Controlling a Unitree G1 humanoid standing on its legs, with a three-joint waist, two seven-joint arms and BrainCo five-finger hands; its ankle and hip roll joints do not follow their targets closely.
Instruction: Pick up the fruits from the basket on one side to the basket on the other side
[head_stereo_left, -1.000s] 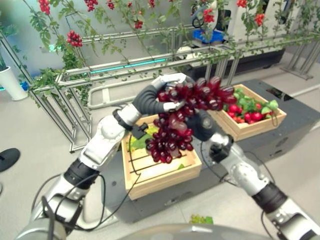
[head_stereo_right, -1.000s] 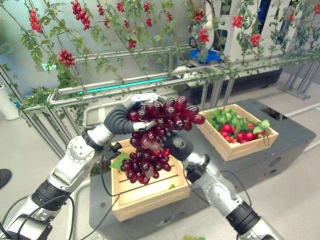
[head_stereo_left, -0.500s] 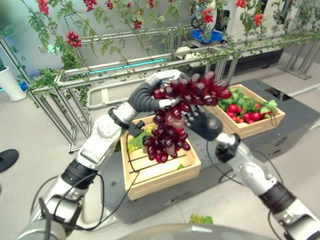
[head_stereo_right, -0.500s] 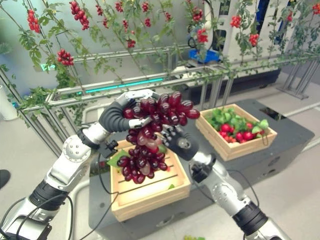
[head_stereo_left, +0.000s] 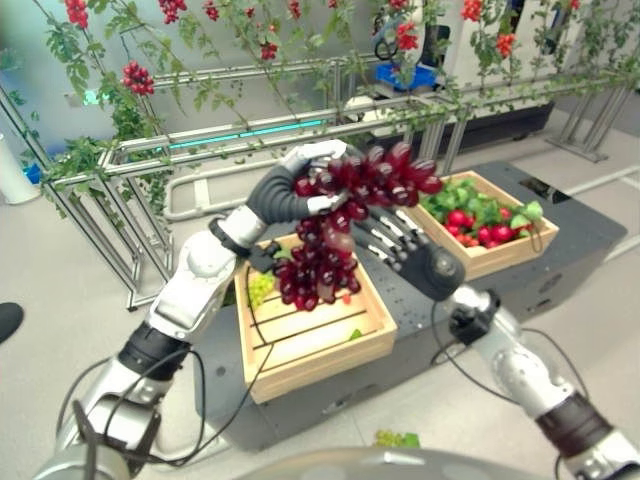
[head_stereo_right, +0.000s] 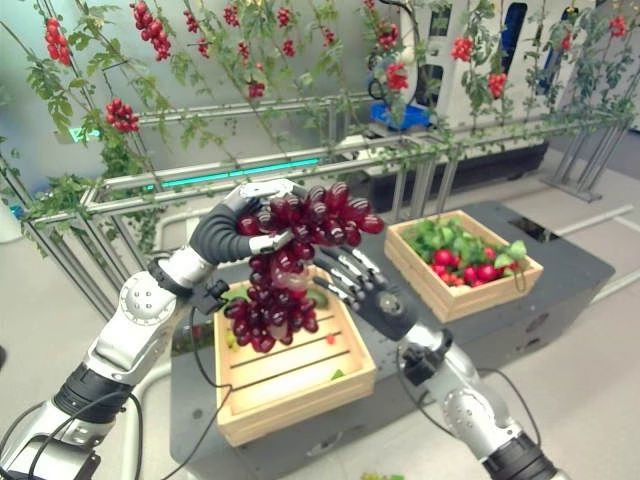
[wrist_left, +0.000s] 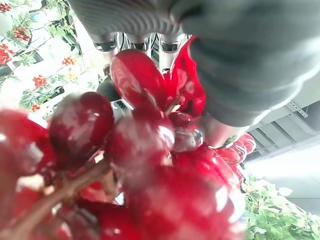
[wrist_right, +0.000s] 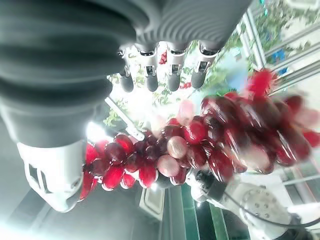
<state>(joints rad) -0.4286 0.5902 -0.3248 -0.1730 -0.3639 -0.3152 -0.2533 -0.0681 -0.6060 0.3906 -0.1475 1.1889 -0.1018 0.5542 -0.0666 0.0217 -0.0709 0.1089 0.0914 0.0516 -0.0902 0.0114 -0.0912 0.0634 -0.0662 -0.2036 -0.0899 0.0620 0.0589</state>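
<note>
Left eye view: near frame centre, the left hand (head_stereo_left: 283, 190) is gripping a red grape bunch (head_stereo_left: 340, 225) that is hanging above the near wooden basket (head_stereo_left: 310, 340). Just right of it, the right hand (head_stereo_left: 415, 255) is spreading its fingers wide, holding nothing; the far basket (head_stereo_left: 500, 255) is sitting at right.

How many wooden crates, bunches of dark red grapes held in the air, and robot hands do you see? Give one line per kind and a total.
Light wooden slatted crates: 2
Bunch of dark red grapes held up: 1
Robot hands: 2, left hand, right hand
Total: 5
</note>
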